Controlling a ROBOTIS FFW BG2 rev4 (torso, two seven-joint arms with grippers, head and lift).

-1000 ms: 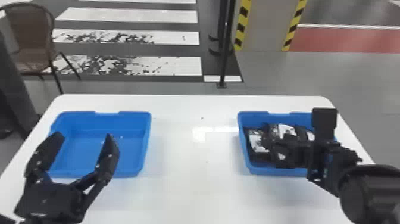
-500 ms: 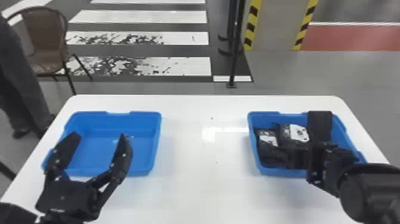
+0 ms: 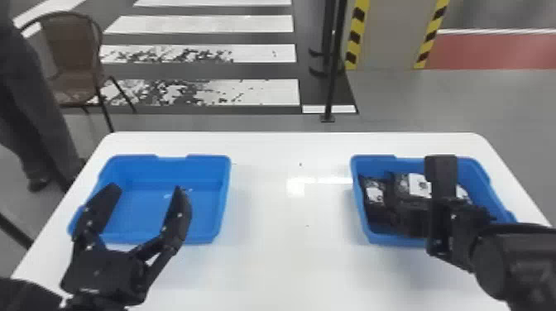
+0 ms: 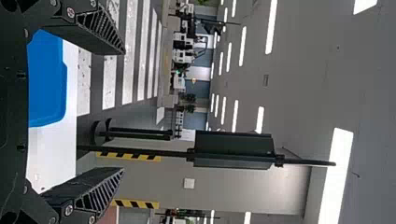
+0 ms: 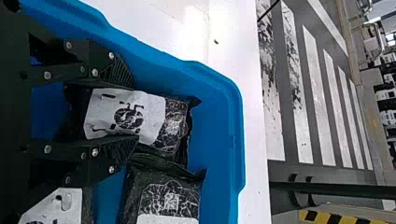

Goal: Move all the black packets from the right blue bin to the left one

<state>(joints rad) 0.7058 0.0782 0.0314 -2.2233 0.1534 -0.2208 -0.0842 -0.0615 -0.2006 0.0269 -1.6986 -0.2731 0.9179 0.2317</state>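
We have the right claw [image 5: 135,112] down in the right bin [image 5: 236,140], its two fingers drawn in against opposite sides of a black packet [image 5: 126,116]; we judge it to be gripped, the fingers being only as far apart as the packet is wide, though we cannot tell whether its underside has left the bin floor. Another black packet [image 5: 168,196] lies close beside it, and a third packet [image 5: 56,205] shows its white label near the lower finger; every packet we can see is in the right bin, so we take the work to be near its start, with the grasp as the step in hand.

The left claw [image 3: 146,187] is spread wide with nothing between its fingers; it hangs by the near side of the left bin [image 3: 222,198], across the white counter [image 3: 289,256].

Next we need to make sure of the hold, then raise the packet straight up until it is clear of the rim; after that we would carry it over the counter, bring it above the left bin and let go low down. The packets lie so close that a neighbour could be dragged along; the wrapping looks slick and soft, so we would expect it to sag or slip if pinched only lightly; we should also keep the right arm from knocking the left claw as it comes across.
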